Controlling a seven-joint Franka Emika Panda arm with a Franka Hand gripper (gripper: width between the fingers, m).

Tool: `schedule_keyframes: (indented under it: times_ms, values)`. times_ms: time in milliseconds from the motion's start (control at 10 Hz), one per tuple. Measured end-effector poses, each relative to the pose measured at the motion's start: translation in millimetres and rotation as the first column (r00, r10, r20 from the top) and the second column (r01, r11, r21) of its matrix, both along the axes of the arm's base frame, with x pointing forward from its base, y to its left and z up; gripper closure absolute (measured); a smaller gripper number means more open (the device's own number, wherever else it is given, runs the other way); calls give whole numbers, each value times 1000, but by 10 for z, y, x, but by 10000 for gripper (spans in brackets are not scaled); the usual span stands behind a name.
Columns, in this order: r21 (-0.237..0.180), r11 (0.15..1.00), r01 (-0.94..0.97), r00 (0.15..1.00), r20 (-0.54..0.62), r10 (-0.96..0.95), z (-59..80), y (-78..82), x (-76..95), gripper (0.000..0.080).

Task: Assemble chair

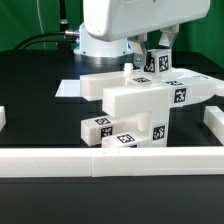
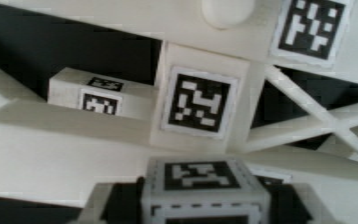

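Assembly of the chair [image 1: 140, 105] is judged to be at the nut-fastening step. Its partly joined white parts are seen at the middle of the bench [image 1: 40, 135], just behind the long low white rail [image 1: 100, 162]. A small square nut [image 2: 201, 178] is pinched between the fingers of the claw [image 1: 155, 58] and is held close over the cross-braced frame [image 2: 318, 115]. A second tagged block [image 2: 96, 95] is seen beside the frame; whether it is joined cannot be told. For the next move, the held nut would need to be lined up squarely over its seat, lowered until contact, and pressed or turned home without the other parts being nudged
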State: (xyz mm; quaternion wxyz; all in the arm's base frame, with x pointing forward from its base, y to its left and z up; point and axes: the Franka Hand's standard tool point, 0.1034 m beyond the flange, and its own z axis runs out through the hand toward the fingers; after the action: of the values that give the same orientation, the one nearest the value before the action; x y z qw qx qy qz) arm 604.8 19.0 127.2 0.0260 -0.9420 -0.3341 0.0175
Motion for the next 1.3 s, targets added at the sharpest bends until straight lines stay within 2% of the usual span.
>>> schedule_keyframes:
  times_ms: [200,500,1000,1300]
  values:
    - [0,1000,-3,1000,0,3,-7,-55,2,515]
    - [0,1000,-1,1000,0,1,-6,-51,3,515]
    - [4,1000,-11,1000,-1,11,-45,60,66,515]
    - [3,1000,-14,1000,4,14,-70,26,69,515]
